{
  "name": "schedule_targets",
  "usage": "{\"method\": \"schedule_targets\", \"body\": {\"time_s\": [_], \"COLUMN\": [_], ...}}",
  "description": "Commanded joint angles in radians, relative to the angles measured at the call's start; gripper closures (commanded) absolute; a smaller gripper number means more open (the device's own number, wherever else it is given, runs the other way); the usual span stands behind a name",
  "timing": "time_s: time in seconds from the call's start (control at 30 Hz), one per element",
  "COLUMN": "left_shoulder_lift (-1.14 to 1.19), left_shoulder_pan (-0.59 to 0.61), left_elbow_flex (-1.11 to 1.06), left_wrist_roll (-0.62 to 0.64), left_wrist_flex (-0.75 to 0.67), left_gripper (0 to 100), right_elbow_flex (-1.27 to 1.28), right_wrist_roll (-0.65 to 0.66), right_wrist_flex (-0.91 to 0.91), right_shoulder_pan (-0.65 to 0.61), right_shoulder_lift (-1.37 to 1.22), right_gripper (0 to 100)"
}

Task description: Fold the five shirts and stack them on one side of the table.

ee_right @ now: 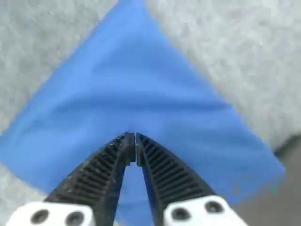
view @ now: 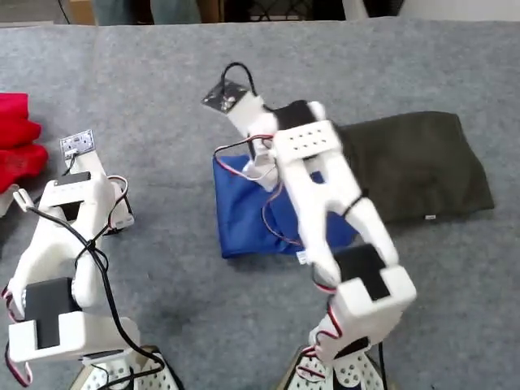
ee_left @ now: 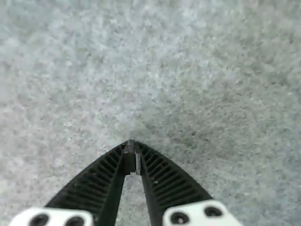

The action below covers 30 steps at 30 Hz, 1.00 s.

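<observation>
Now the right claw point(ee_right: 132, 136) is hovering, tips together, blue shirt point(ee_right: 141, 80) just beneath. Stacking's likely coming, so it's needing opening.

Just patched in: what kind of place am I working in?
Likely a robot test bench rather than a home: a table covered in grey felt-like fabric, two small white arms mounted at its near edge, plus a blue shirt, a dark olive shirt and a red shirt laid on it.
</observation>
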<state>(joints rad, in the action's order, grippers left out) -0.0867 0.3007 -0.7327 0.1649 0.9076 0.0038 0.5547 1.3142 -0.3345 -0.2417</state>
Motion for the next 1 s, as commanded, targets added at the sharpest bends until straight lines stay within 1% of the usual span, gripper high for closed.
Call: {"method": "schedule_targets", "body": {"time_s": [0.0, 0.27, 0.47, 0.57, 0.63, 0.7, 0.8, 0.97], "left_shoulder_lift": [-0.008, -0.006, -0.006, -0.006, -0.006, -0.006, -0.006, -0.005], "left_shoulder_pan": [-0.001, -0.001, -0.001, -0.001, -0.001, -0.001, -0.001, -0.001], "left_elbow_flex": [0.005, 0.007, 0.007, 0.007, 0.007, 0.007, 0.005, 0.005], "left_wrist_roll": [0.011, 0.011, 0.011, 0.011, 0.011, 0.011, 0.011, 0.012], "left_wrist_flex": [-0.009, -0.009, -0.009, -0.009, -0.009, -0.009, -0.008, -0.005], "left_gripper": [97, 97, 97, 97, 97, 97, 97, 97], "right_elbow_flex": [-0.002, -0.031, -0.093, -0.104, -0.105, -0.127, -0.186, -0.200], "right_wrist_roll": [-0.025, -0.017, -0.011, 0.072, 0.117, 0.124, 0.124, 0.121], "right_wrist_flex": [-0.021, 0.149, 0.272, 0.342, 0.371, 0.374, 0.336, 0.164], "right_shoulder_pan": [-0.009, 0.052, 0.153, 0.210, 0.222, 0.204, 0.124, 0.014], "right_shoulder_lift": [-0.053, -0.081, -0.081, -0.081, -0.079, -0.081, -0.087, -0.088], "right_gripper": [98.4, 98.4, 98.4, 98.4, 98.4, 98.4, 98.4, 98.4]}}
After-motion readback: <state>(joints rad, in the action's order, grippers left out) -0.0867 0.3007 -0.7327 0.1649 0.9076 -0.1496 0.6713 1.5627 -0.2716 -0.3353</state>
